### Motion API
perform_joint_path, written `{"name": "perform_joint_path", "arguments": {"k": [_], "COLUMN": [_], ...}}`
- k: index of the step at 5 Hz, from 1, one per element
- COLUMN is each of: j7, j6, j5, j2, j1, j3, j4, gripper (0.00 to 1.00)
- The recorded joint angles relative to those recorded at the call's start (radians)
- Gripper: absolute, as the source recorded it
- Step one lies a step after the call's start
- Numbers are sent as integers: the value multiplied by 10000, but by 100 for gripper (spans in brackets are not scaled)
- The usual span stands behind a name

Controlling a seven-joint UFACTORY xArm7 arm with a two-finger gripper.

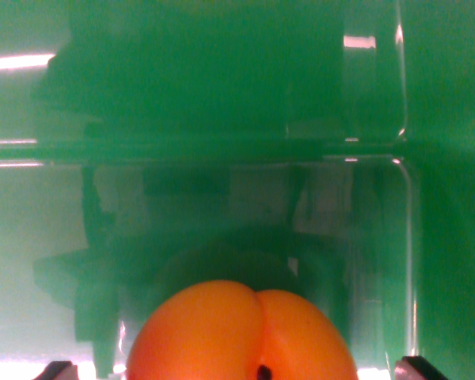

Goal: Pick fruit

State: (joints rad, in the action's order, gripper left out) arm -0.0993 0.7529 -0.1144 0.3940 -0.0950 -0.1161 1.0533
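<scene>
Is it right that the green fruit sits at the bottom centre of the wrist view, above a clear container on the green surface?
Not quite: the wrist view shows the fruit is orange, not green. It does sit at bottom centre, above the clear container on the green surface.

The orange fruit [241, 332] sits directly under the hand, filling the lower middle of the wrist view. A clear container wall [408, 237] rises on the wrist view's right, near the fruit. Ahead of the hand, the green surface [222, 79] lies under more of the clear container.
</scene>
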Motion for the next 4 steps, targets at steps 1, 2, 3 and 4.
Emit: {"name": "perform_joint_path", "arguments": {"k": [1,2,3,4], "j7": [0,0,0,0], "j6": [0,0,0,0], "j5": [0,0,0,0], "j2": [0,0,0,0], "j1": [0,0,0,0], "j3": [0,0,0,0], "j4": [0,0,0,0], "gripper": [0,0,0,100]}}
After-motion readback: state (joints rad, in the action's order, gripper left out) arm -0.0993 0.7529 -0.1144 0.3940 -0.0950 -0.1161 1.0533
